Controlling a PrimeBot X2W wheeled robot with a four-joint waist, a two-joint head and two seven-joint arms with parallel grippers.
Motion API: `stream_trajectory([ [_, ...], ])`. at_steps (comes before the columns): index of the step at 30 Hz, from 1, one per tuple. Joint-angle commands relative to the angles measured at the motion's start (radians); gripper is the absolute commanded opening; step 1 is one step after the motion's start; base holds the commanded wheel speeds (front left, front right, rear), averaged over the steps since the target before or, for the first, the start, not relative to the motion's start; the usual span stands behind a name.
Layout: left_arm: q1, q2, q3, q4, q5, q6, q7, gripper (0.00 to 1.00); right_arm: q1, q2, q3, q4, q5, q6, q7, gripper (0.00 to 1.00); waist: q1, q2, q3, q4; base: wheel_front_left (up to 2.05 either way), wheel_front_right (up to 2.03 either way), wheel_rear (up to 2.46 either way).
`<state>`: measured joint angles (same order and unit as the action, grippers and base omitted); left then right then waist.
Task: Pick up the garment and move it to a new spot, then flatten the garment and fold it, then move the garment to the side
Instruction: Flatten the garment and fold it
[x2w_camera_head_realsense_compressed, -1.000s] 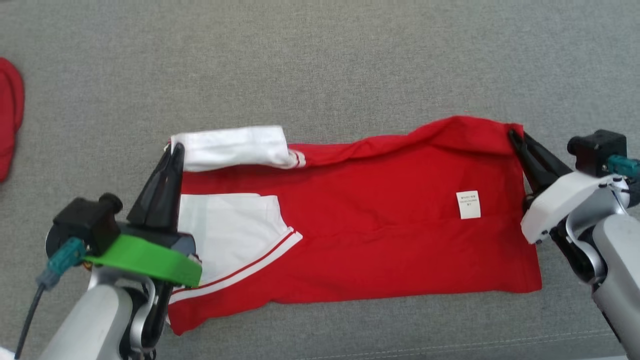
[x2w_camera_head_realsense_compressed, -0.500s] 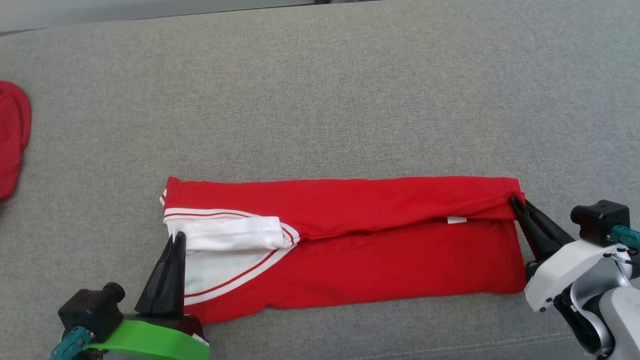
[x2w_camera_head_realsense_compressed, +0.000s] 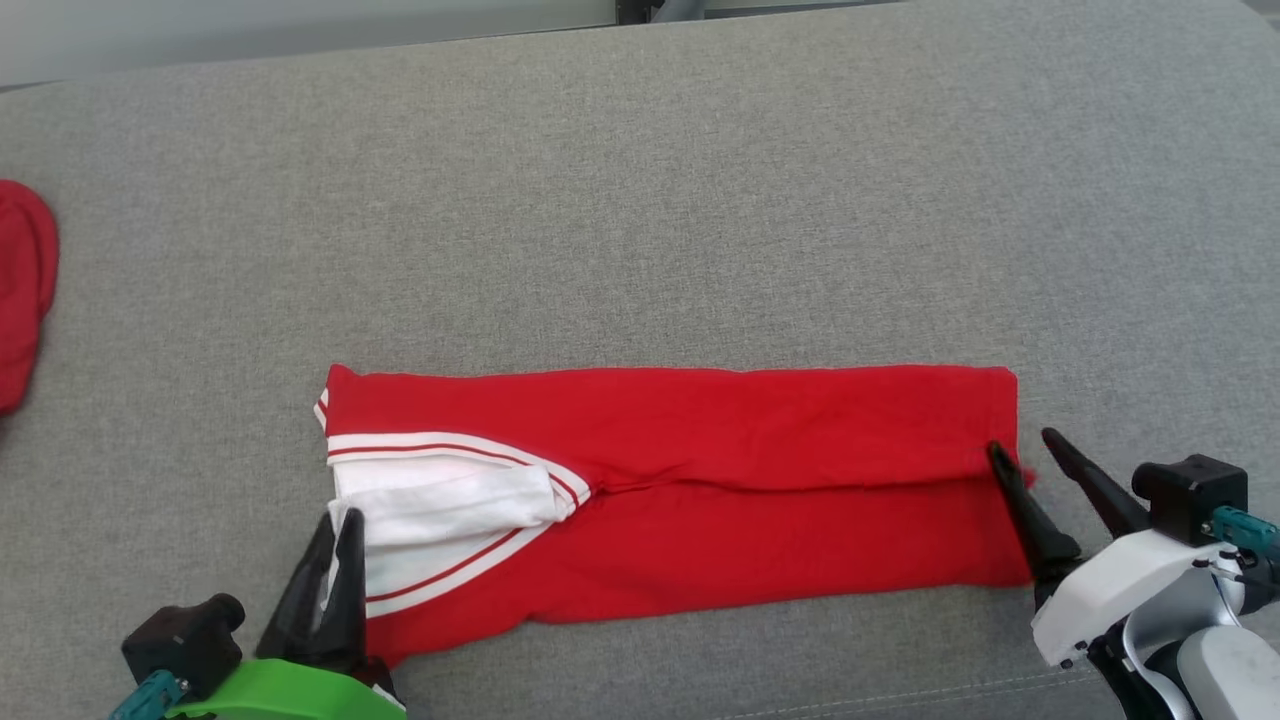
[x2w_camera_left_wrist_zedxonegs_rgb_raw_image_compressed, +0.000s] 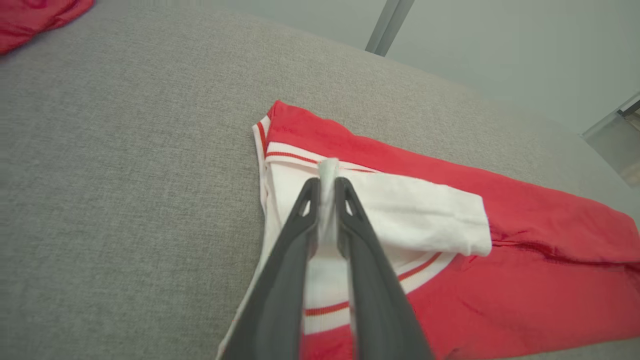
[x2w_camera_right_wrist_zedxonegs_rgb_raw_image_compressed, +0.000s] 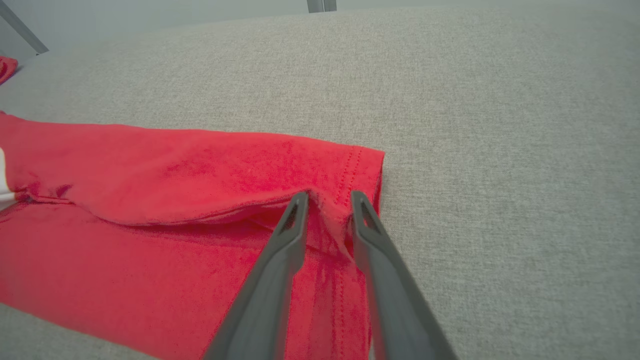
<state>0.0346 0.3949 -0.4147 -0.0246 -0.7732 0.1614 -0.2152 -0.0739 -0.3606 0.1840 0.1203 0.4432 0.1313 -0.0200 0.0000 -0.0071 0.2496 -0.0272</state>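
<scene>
Far left: a crumpled red cloth (x2w_camera_head_realsense_compressed: 22, 290) lies on the grey woven surface (x2w_camera_head_realsense_compressed: 640, 200), well apart from the rest.
Lower left: the left pincer (x2w_camera_head_realsense_compressed: 340, 520) (x2w_camera_left_wrist_zedxonegs_rgb_raw_image_compressed: 327, 182) is pressed together, pinching the white sleeve edge of the long folded red garment (x2w_camera_head_realsense_compressed: 750, 430) (x2w_camera_left_wrist_zedxonegs_rgb_raw_image_compressed: 550, 300) with striped trim.
Middle: the garment lies flat along the surface's near side.
Right end: the right pincer (x2w_camera_head_realsense_compressed: 1020, 442) (x2w_camera_right_wrist_zedxonegs_rgb_raw_image_compressed: 329, 196) stands spread, its fingers (x2w_camera_right_wrist_zedxonegs_rgb_raw_image_compressed: 280, 250) on either side of a small ridge of the garment's hem.

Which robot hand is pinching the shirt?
The left hand: it is clamped shut on the white sleeve. The right hand is open.
</scene>
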Motion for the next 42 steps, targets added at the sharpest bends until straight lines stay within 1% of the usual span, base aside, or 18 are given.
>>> stream_trajectory([
  [1,-0.004,-0.001,0.013,0.005,-0.012,-0.001,-0.012,1.0,0.019,0.003,-0.011,-0.003,-0.007,-0.001,-0.012,1.0,0.0,0.0071,-0.006,-0.004,0.0,0.0,0.0],
  [7,-0.01,-0.008,0.058,-0.025,0.012,0.009,-0.036,1.0,0.061,0.031,-0.065,-0.03,-0.024,-0.001,-0.032,1.0,0.0,0.0071,-0.034,-0.021,0.0,0.0,0.0],
  [13,-0.027,-0.015,0.072,-0.066,0.047,0.015,-0.043,1.0,0.079,0.064,-0.117,-0.049,-0.047,-0.001,-0.036,1.0,0.0,0.0071,-0.061,-0.035,0.0,0.0,0.0],
  [23,-0.04,-0.056,0.08,-0.06,0.11,0.028,-0.049,1.0,0.083,0.133,-0.195,-0.016,-0.084,-0.001,-0.016,1.0,0.0,0.0071,-0.123,-0.029,0.0,0.0,0.0],
  [30,-0.028,-0.077,0.07,-0.034,0.131,0.02,-0.05,1.0,0.047,0.166,-0.197,0.08,-0.115,-0.001,0.014,1.0,0.0,0.0071,-0.158,-0.004,0.0,0.0,0.0],
  [34,-0.016,-0.081,0.065,-0.024,0.13,0.016,-0.05,1.0,0.015,0.179,-0.21,0.168,-0.127,-0.001,0.032,1.0,0.0,0.0071,-0.169,0.015,0.0,0.0,0.0],
  [42,-0.003,-0.084,0.056,-0.022,0.134,0.022,-0.049,1.0,-0.092,0.198,-0.214,0.345,-0.148,-0.001,0.07,1.0,0.0,0.0071,-0.181,0.042,0.0,0.0,0.0],
])
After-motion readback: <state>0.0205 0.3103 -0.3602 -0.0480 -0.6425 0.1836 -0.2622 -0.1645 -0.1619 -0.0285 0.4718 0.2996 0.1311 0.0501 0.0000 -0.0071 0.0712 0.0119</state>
